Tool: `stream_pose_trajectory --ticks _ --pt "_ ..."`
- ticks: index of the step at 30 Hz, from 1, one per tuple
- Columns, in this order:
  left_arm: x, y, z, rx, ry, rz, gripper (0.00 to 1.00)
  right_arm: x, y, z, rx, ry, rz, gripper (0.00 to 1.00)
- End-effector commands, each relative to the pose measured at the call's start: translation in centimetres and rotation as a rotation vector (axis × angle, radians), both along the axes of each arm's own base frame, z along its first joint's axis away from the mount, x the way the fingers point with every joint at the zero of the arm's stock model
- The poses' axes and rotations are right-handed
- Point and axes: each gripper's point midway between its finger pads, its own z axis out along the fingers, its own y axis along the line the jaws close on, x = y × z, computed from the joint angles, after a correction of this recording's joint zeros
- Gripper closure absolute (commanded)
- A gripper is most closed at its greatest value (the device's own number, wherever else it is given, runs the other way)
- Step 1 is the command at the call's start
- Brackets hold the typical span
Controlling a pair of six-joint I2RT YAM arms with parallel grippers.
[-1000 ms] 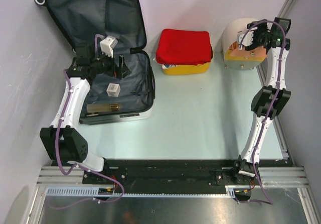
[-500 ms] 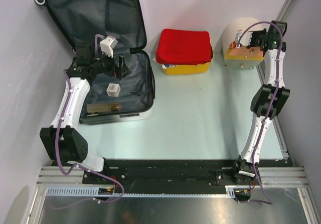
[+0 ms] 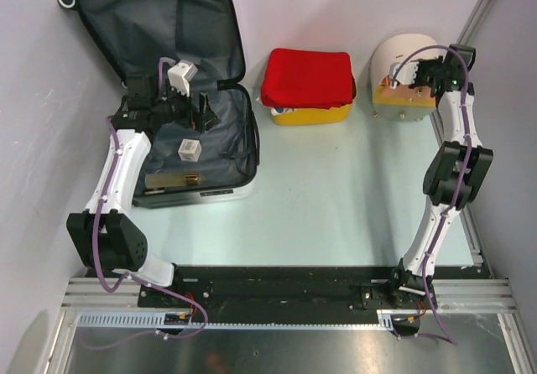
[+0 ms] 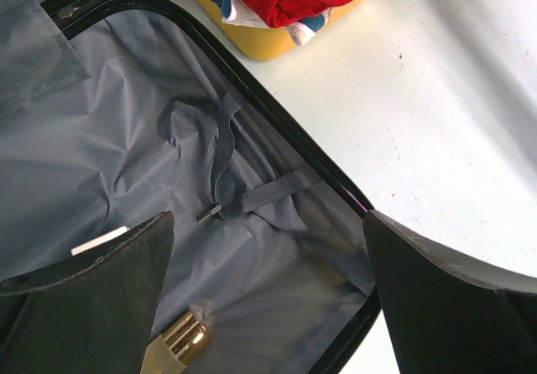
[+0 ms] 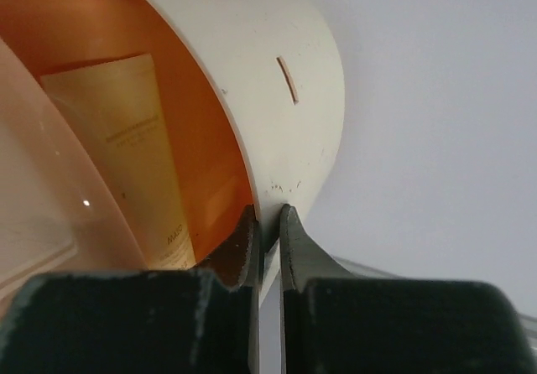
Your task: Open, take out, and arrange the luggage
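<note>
The luggage [image 3: 226, 152] is lying open in the upper left of the top view, running long from top to bottom. The left gripper [image 4: 267, 248] is hanging right over it with its fingers spread wide, holding nothing. The right gripper [image 5: 267, 231] is far off in the upper right, squeezing the rim of the round box [image 5: 294, 97]. That makes the left arm much nearer, and I think it is going to need to go straight down for the little white box [image 3: 190, 148] and the gold-topped thing [image 3: 172, 179] lying inside.
</note>
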Motion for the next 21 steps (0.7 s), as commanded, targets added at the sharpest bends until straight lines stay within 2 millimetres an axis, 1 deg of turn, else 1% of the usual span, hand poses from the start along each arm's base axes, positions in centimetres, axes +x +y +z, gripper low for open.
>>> stream_pose_trajectory --ticks 1,2,5,6,8,10,11,13,14,16,17,19,20,21 --pt "-0.7 -0.1 1.4 -0.010 -0.046 -0.024 0.01 -5.0 2.6 0.7 0.042 0.077 0.001 1.00" --pt "-0.7 -0.2 1.3 -0.010 -0.045 -0.028 0.01 -6.4 3.0 0.3 0.040 0.083 0.002 1.00" --pt "-0.9 -0.3 1.2 -0.009 -0.047 -0.037 0.01 -8.2 4.0 0.1 0.052 0.092 0.004 1.00" --pt "-1.0 -0.3 1.1 -0.011 -0.044 -0.041 0.01 -9.1 4.2 0.4 0.047 0.093 -0.013 1.00" --pt "-1.1 -0.4 1.0 -0.013 -0.041 -0.049 0.01 -9.8 4.9 0.4 0.078 0.104 -0.036 1.00" --pt "-1.1 -0.5 0.8 -0.012 -0.039 -0.055 0.01 -10.9 5.2 0.6 0.085 0.115 -0.051 1.00" --pt "-1.1 -0.5 0.8 -0.013 -0.039 -0.058 0.01 -11.3 5.4 0.4 0.093 0.128 -0.057 0.97" --pt "-1.0 -0.6 0.6 -0.014 -0.037 -0.066 0.01 -12.5 6.0 -0.1 0.112 0.162 -0.063 0.82" --pt "-1.0 -0.6 0.6 -0.011 -0.039 -0.066 0.01 -12.9 6.3 -0.3 0.112 0.171 -0.064 0.66" --pt "-0.9 -0.6 0.6 -0.012 -0.038 -0.070 0.01 -13.8 6.9 -0.4 0.122 0.188 -0.056 0.52" --pt "-0.9 -0.7 0.7 -0.012 -0.042 -0.073 0.01 -14.1 7.2 -0.5 0.127 0.195 -0.051 0.41" --pt "-0.9 -0.8 0.8 -0.017 -0.043 -0.079 0.01 -14.9 7.5 -0.2 0.140 0.210 -0.045 0.30" --pt "-0.9 -0.8 0.9 -0.017 -0.046 -0.081 0.01 -15.2 7.7 -0.1 0.144 0.215 -0.039 0.22" --pt "-0.8 -0.8 0.8 -0.017 -0.044 -0.081 0.01 -15.4 7.7 0.0 0.148 0.218 -0.038 0.21"
